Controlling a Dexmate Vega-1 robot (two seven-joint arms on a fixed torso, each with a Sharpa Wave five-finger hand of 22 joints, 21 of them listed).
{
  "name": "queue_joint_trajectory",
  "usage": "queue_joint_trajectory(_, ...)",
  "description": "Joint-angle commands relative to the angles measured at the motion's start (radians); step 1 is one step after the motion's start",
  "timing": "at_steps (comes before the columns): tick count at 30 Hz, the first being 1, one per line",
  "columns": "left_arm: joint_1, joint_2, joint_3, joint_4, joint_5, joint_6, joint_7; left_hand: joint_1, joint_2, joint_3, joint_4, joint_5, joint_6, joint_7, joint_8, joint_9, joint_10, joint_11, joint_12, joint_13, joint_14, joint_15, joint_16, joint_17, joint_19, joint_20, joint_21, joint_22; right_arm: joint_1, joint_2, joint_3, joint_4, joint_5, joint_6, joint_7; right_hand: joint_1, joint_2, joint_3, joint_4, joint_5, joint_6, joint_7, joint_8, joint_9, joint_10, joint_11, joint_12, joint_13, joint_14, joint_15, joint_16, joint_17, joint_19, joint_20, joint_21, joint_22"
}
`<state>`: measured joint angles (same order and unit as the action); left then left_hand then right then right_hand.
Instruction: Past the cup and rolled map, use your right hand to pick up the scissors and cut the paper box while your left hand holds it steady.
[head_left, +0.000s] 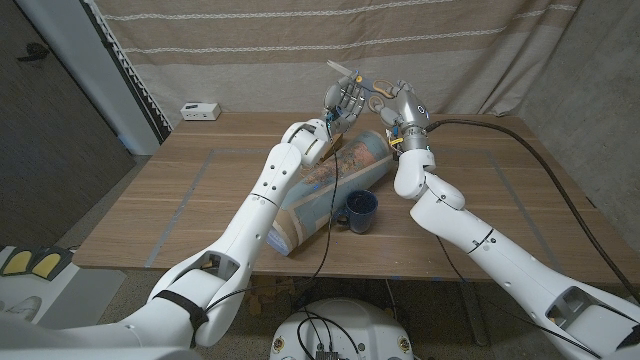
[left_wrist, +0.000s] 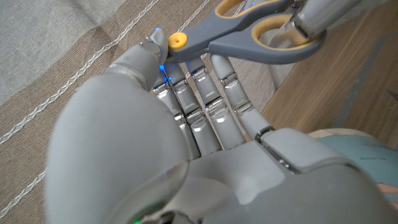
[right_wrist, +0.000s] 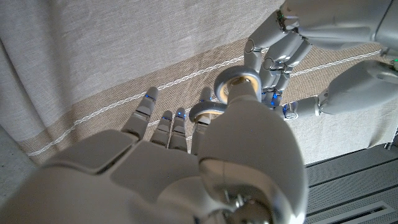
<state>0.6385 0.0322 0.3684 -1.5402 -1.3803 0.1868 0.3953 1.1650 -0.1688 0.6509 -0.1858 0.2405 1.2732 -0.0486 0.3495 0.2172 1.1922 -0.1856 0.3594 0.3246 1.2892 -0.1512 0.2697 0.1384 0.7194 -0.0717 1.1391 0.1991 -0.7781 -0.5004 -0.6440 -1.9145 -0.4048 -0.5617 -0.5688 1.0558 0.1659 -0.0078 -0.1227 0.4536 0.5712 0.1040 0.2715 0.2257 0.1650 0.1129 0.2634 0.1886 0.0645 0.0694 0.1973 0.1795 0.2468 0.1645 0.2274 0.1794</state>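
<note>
- Above the far end of the wooden tabletop, the right robot hand held a pair of grey-and-yellow-handled scissors aloft, fingers threaded through the handle loops, apparently so the blades could be worked.
- The scissors' long axis ran roughly level across the scene, handles at the right robot hand and blade tips pointing toward the robot's left; in the left wrist view the yellow pivot sat just beyond the left fingertips.
- The left robot hand was raised beside the scissors, fingers extended side by side and pinching them near the pivot against the thumb; it appeared to hold the scissors rather than steady a box.
- A small brown paper box seemed to sit just under the left wrist, though it was too hidden to be sure of its shape.
- The rolled map printed in blue and tan lay diagonally between the arms, its long axis running from the near edge toward the raised hands, with the dark blue cup standing just beside it.
- Judging from this, cutting had not yet begun: the blades hung well clear of the box.
</note>
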Motion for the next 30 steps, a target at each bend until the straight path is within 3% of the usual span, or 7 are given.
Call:
queue_joint_trajectory(1, 0.001, 0.004, 0.001, -0.001, 0.004, -0.005, -0.016, 0.002, 0.007, 0.048, 0.04, 0.006, 0.009, -0.002, 0.005, -0.002, 0.005, -0.002, 0.005, 0.004, 0.1, -0.087, 0.013, 0.118, -0.002, -0.105, 0.006, 0.003, 0.009, 0.003, -0.015, 0.006, -0.025, -0.039, -0.016, 0.003, -0.008, 0.003, 0.0, -0.01, 0.047, -0.007, 0.019, 0.005, 0.037, -0.003, 0.012, 0.001, 0.034, -0.005, 0.006, 0.002, 0.02, 0.0, -0.004, 0.002)
queue_joint_trajectory(5, 0.001, 0.005, 0.001, -0.002, 0.006, -0.007, -0.023, 0.002, 0.008, 0.048, 0.04, 0.006, 0.009, -0.003, 0.005, -0.001, 0.004, -0.002, 0.005, 0.004, 0.1, -0.087, 0.013, 0.118, -0.002, -0.105, 0.007, 0.003, 0.009, 0.001, -0.019, 0.01, -0.035, -0.039, -0.026, 0.005, -0.016, 0.0, 0.0, -0.015, 0.095, -0.018, 0.035, 0.009, 0.076, -0.009, 0.022, 0.0, 0.059, -0.012, 0.008, 0.002, 0.033, -0.01, -0.004, 0.002)
queue_joint_trajectory(17, -0.001, 0.007, 0.0, 0.003, 0.006, -0.007, -0.033, 0.001, 0.008, 0.049, 0.041, 0.006, 0.008, -0.003, 0.006, 0.001, 0.005, -0.003, 0.005, 0.004, 0.1, -0.087, 0.014, 0.119, -0.004, -0.105, 0.007, 0.002, 0.007, -0.001, -0.017, 0.008, -0.039, -0.045, -0.026, 0.005, -0.014, -0.001, 0.003, -0.029, 0.154, -0.053, 0.061, 0.024, 0.107, -0.027, 0.026, 0.0, 0.092, -0.025, 0.008, 0.002, 0.044, -0.019, -0.007, 0.003)
queue_joint_trajectory(20, -0.002, 0.007, 0.0, 0.003, 0.0, -0.002, -0.038, 0.0, 0.007, 0.049, 0.041, 0.006, 0.009, -0.003, 0.006, -0.001, 0.005, -0.003, 0.005, 0.004, 0.1, -0.087, 0.014, 0.119, -0.003, -0.105, 0.008, 0.003, 0.008, 0.002, -0.013, 0.012, -0.035, -0.046, -0.029, 0.012, -0.01, 0.004, 0.001, -0.038, 0.167, -0.066, 0.074, 0.04, 0.126, -0.022, 0.029, 0.0, 0.111, 0.006, 0.009, 0.002, 0.047, -0.02, -0.008, 0.003)
queue_joint_trajectory(27, 0.0, 0.007, -0.002, 0.001, -0.006, 0.001, -0.051, 0.001, 0.007, 0.049, 0.04, 0.006, 0.008, -0.003, 0.006, -0.001, 0.006, -0.002, 0.005, 0.003, 0.101, -0.087, 0.015, 0.119, -0.003, -0.106, 0.009, 0.003, 0.008, 0.0, -0.012, 0.018, -0.032, -0.031, -0.035, 0.027, -0.009, 0.012, -0.006, -0.046, 0.19, -0.065, 0.097, 0.059, 0.133, -0.03, 0.027, 0.001, 0.13, 0.002, 0.012, 0.003, 0.053, -0.018, -0.008, 0.004)
queue_joint_trajectory(30, 0.001, 0.007, -0.001, -0.002, -0.007, 0.001, -0.052, 0.001, 0.007, 0.049, 0.04, 0.006, 0.008, -0.002, 0.005, -0.002, 0.006, -0.001, 0.005, 0.003, 0.101, -0.087, 0.015, 0.119, -0.003, -0.106, 0.01, 0.003, 0.007, 0.001, -0.01, 0.021, -0.03, -0.024, -0.041, 0.06, 0.004, 0.033, -0.02, -0.056, 0.187, -0.073, 0.109, 0.076, 0.135, -0.032, 0.024, 0.001, 0.132, 0.002, 0.009, 0.005, 0.055, -0.018, -0.008, 0.005)
